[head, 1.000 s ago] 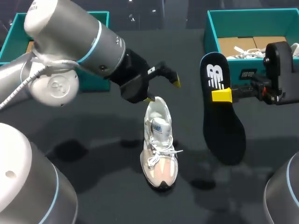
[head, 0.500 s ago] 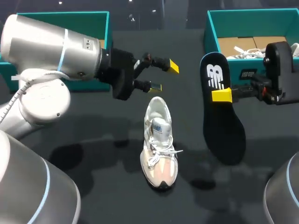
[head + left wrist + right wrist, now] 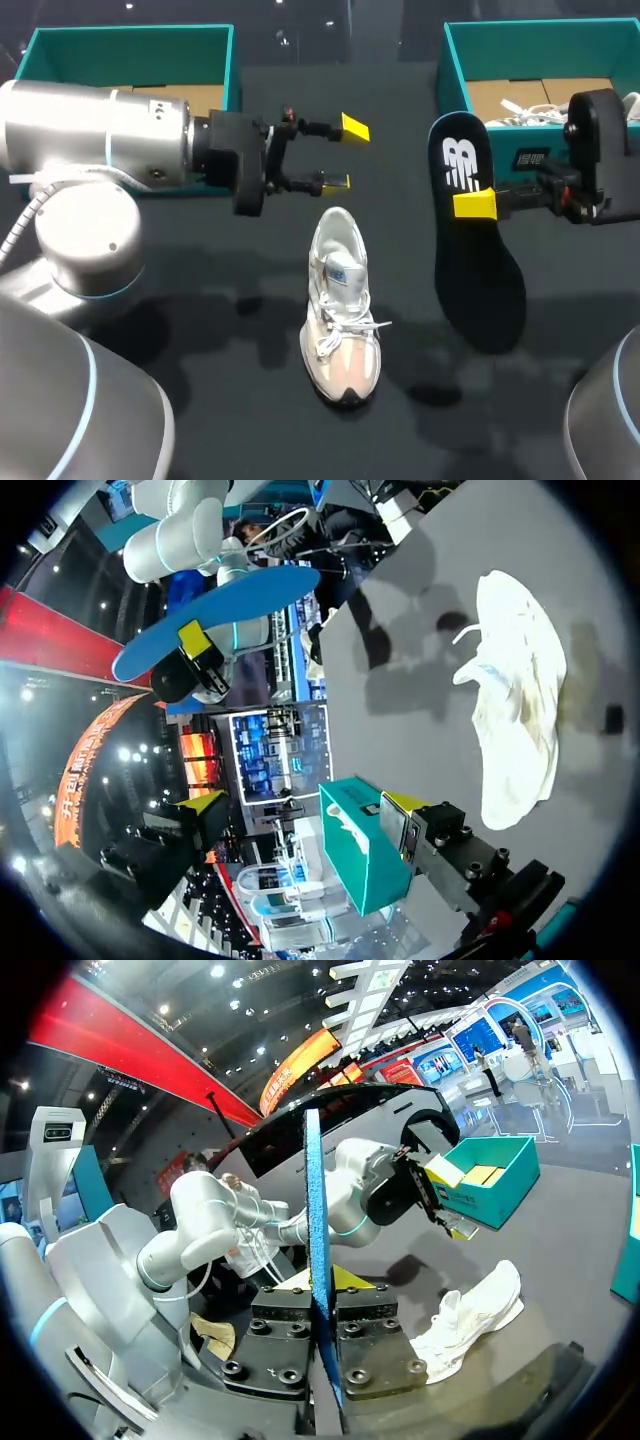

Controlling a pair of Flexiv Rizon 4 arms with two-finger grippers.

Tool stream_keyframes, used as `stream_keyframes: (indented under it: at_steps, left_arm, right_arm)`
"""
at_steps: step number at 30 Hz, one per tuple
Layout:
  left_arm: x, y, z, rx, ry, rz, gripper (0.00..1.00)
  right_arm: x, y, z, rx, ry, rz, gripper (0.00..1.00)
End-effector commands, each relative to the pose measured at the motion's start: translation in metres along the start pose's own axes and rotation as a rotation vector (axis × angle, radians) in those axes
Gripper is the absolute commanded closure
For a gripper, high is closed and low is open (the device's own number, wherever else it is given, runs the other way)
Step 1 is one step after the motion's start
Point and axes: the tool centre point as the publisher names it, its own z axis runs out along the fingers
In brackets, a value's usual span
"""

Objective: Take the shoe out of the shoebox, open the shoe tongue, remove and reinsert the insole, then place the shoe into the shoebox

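A white sneaker (image 3: 342,305) (image 3: 515,710) lies on the dark table, toe toward me; it also shows beside my left gripper and in the right wrist view (image 3: 470,1325). My left gripper (image 3: 342,155) hovers open just behind the heel, pointing right with nothing between its fingers (image 3: 300,805). My right gripper (image 3: 475,204) is shut on the insole (image 3: 470,240), held upright to the right of the shoe, black side facing me. The insole's blue side shows in the left wrist view (image 3: 215,615) and edge-on between the right fingers (image 3: 318,1290).
A teal shoebox (image 3: 130,35) stands at the back left behind my left arm. A second teal shoebox (image 3: 520,30) at the back right holds white laces (image 3: 525,112) on cardboard. The right arm's body hangs over its front rim.
My left arm has pulled back leftward from the shoe's heel and turned, so its open gripper now points right and sits higher. The right arm, insole and shoe have not moved.
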Motion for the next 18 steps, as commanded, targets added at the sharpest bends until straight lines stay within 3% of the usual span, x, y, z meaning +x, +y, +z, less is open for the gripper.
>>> stream_keyframes:
  at_steps: [1, 4, 10, 18]
  left_arm:
    - [-0.004, 0.006, -0.009, 0.040, -0.039, -0.046, 0.00]
    - [-0.006, 0.006, -0.013, 0.029, -0.038, -0.051, 0.00]
    - [-0.005, 0.002, -0.023, -0.008, -0.049, -0.051, 0.00]
    - [-0.006, 0.002, -0.029, 0.018, -0.078, -0.088, 0.00]
  right_arm:
    - [0.000, 0.000, 0.001, 0.001, -0.001, 0.001, 1.00]
    - [0.000, 0.000, 0.001, 0.001, -0.001, 0.001, 1.00]
    - [-0.051, 0.012, -0.002, -0.001, 0.074, 0.151, 1.00]
    - [-0.112, 0.030, -0.002, 0.044, 0.117, 0.261, 1.00]
